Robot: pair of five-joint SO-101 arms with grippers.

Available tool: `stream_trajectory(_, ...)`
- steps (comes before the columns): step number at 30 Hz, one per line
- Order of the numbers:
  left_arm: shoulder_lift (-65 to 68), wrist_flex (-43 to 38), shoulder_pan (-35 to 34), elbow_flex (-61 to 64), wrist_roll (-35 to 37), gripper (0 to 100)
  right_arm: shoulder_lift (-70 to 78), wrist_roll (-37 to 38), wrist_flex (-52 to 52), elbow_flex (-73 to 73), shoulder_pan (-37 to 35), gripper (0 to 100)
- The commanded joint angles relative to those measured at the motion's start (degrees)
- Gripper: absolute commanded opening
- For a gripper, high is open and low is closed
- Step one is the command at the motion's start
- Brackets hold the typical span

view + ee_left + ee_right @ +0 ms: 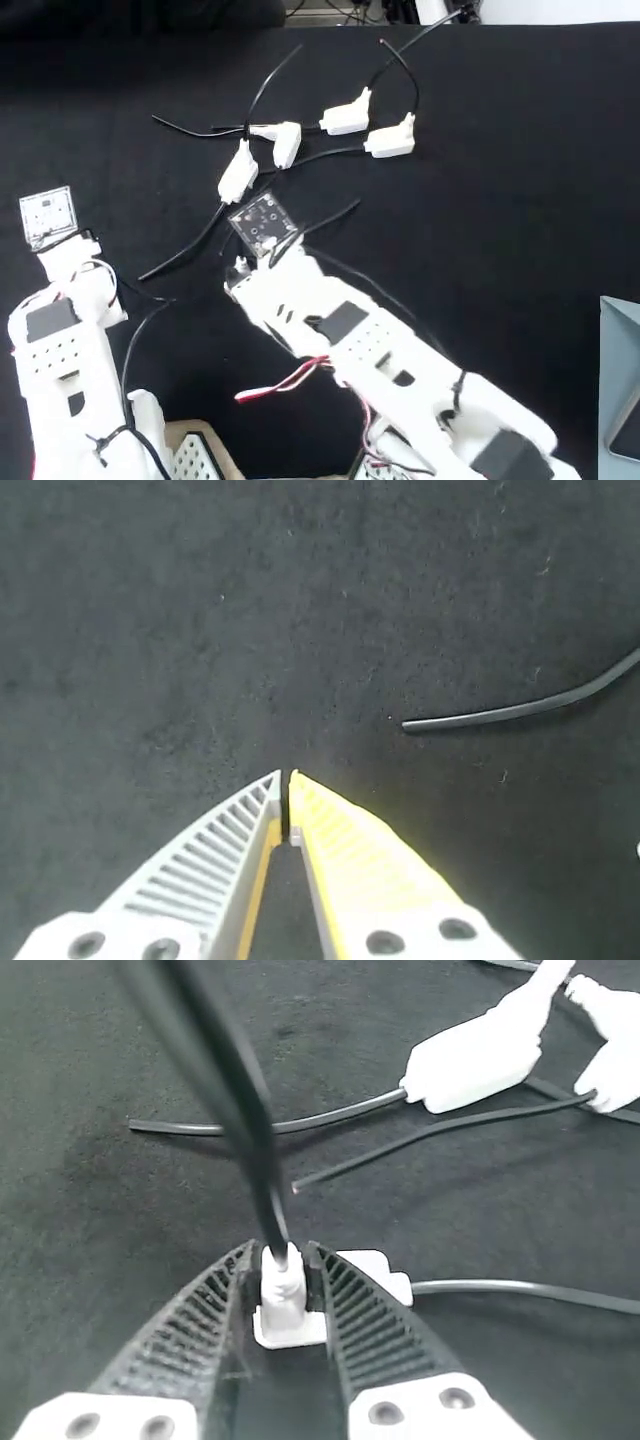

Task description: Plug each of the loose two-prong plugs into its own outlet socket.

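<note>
Black mat [540, 180] roomy rt side, rt pincer [280, 1252] grips plug [283, 1305]

high camera down over the black table [520, 200]; both wrist cameras close above it

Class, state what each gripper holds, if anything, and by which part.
The right gripper clamps a small white plastic plug by the sides of its body, just below its black cord. The left gripper is shut, holding nothing.

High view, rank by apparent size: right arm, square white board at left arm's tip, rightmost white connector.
1. right arm
2. square white board
3. rightmost white connector
Board probably rides nearer the camera; 2 versus 3 unsure.
</note>
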Motion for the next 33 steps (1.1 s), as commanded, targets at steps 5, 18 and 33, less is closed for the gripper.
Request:
stream_trajectory(5,-0.97,-2.02,-0.22,-0.22,0.62,3,4.44,-0.62,-5.54,-2.07,-2.11,1.2)
stream_trajectory(18,-0.97,-1.93,-0.22,-0.13,0.62,3,8.04,-0.35,-8.0,-2.07,-1.76,1.2)
stream_trajectory(33,-0.97,-1.93,-0.48,-0.13,0.62,3,16.48,5.8,-8.26,-1.98,-1.76,1.2)
